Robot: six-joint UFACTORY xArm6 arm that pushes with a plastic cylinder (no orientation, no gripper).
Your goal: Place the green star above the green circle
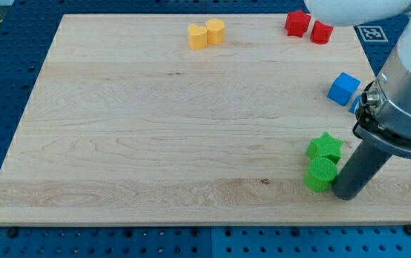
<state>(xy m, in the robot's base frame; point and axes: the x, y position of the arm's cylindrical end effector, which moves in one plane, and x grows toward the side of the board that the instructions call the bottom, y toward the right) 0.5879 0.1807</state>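
Observation:
The green star (325, 147) lies near the view's lower right of the wooden board (155, 129). The green circle (321, 174) sits directly below it, touching it. My tip (347, 192) stands on the board just right of the green circle, close against its lower right side. The rod rises to the view's upper right into the grey arm.
A blue cube (343, 88) lies at the right edge, with another blue block partly hidden behind the arm. A red star (298, 23) and a red block (321, 31) sit at the top right. Two yellow blocks (206, 34) sit at top centre.

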